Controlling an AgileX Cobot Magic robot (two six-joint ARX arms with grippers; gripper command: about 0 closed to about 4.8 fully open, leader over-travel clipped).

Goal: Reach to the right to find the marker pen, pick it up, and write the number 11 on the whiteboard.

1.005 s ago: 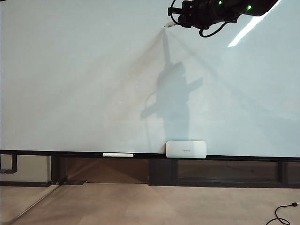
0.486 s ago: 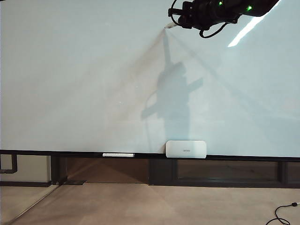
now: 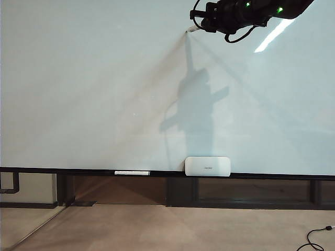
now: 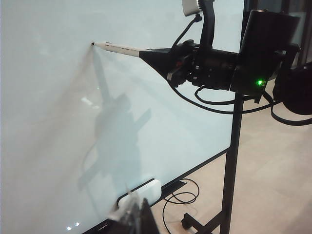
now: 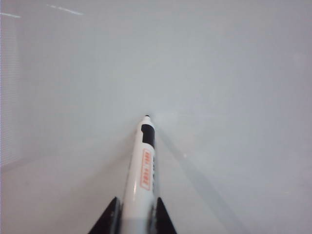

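The whiteboard [image 3: 94, 94] fills most of the exterior view. My right gripper [image 3: 198, 27] is high up at the right of that view, shut on the marker pen [image 3: 190, 30]. The pen's dark tip is at the board's surface, meeting the tip of its own shadow. In the right wrist view the marker pen [image 5: 144, 161] sticks out between the fingers of the right gripper [image 5: 135, 207] towards the whiteboard [image 5: 219, 73]. The left wrist view sees the same marker pen [image 4: 119, 48] from the side. My left gripper [image 4: 139, 214] hangs back from the board, fingers together. The number 11 is not in view.
A white rounded box [image 3: 207, 166] and a white marker with a black end [image 3: 132, 172] sit on the dark lower rail [image 3: 78, 171]. A black stand post [image 4: 234, 161] and a loose cable [image 4: 180, 192] are beside the board. Another cable [image 3: 314, 238] lies on the floor.
The right gripper with the pen has crept very slightly to the right along the board, and its shadow has shifted with it.
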